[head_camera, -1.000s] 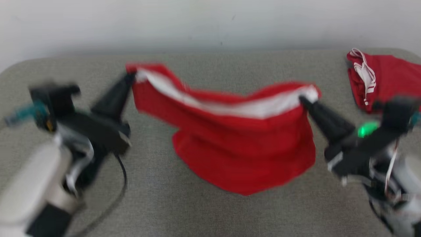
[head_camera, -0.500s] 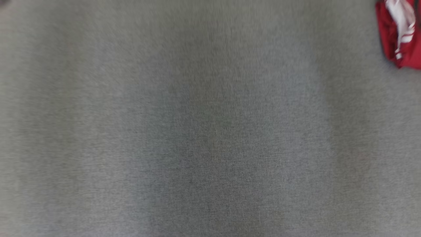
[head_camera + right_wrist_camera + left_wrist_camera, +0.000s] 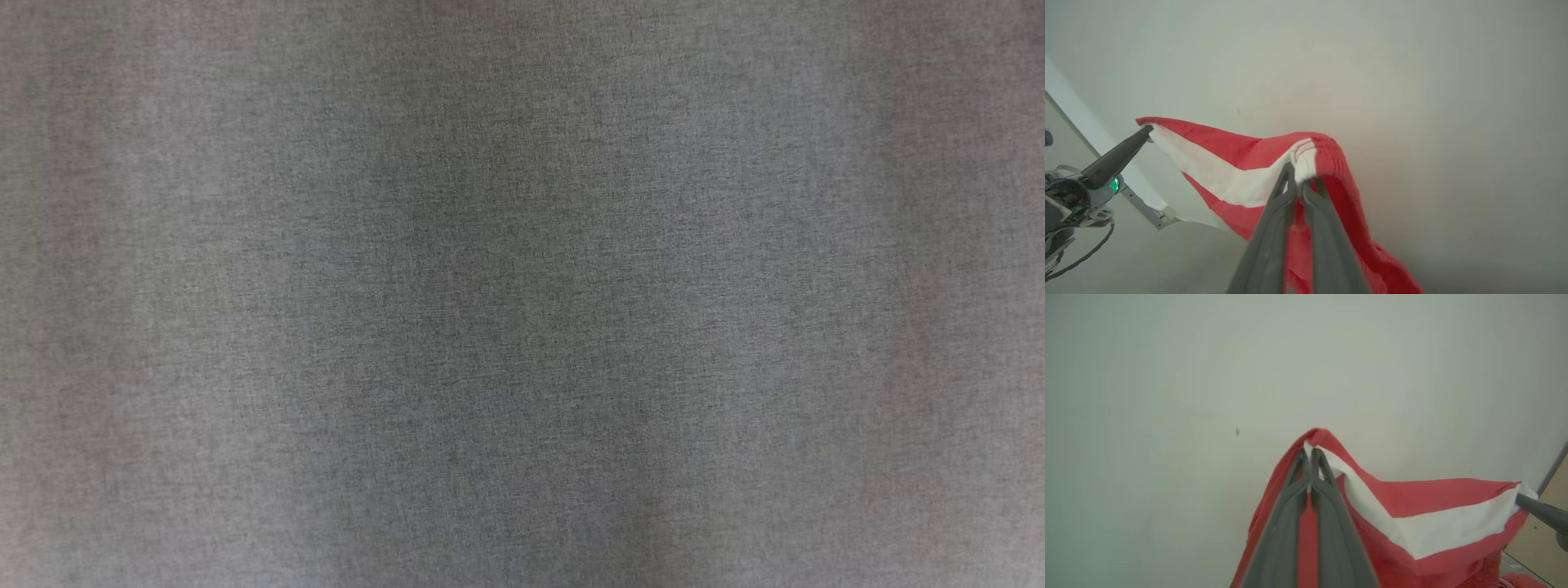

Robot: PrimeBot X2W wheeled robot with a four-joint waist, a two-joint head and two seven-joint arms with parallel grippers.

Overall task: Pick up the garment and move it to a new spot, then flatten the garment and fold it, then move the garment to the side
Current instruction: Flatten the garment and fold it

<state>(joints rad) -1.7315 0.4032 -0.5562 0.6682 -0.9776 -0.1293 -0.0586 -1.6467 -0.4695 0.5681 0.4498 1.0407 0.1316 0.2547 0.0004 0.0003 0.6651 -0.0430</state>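
Note:
The garment (image 3: 1437,498) is red with a white band along its upper edge, and it hangs in the air between my two grippers. In the left wrist view my left gripper (image 3: 1309,454) is shut on one corner of that edge. My right gripper (image 3: 1301,173) is shut on the other corner of the garment (image 3: 1241,163) in the right wrist view. The right gripper's finger (image 3: 1541,511) reaches the far corner at the right of the left wrist view. The left gripper's fingers (image 3: 1118,153) pinch the far corner at the left of the right wrist view.
The head view looks close down on the grey fabric surface (image 3: 522,294). A pale wall (image 3: 1208,375) stands behind the garment in both wrist views. A red scrap of cloth (image 3: 1523,580) lies at the lower right of the left wrist view.
The head camera has swung down: the arms, the held garment and the second red garment at the right have left its picture, leaving grey fabric.

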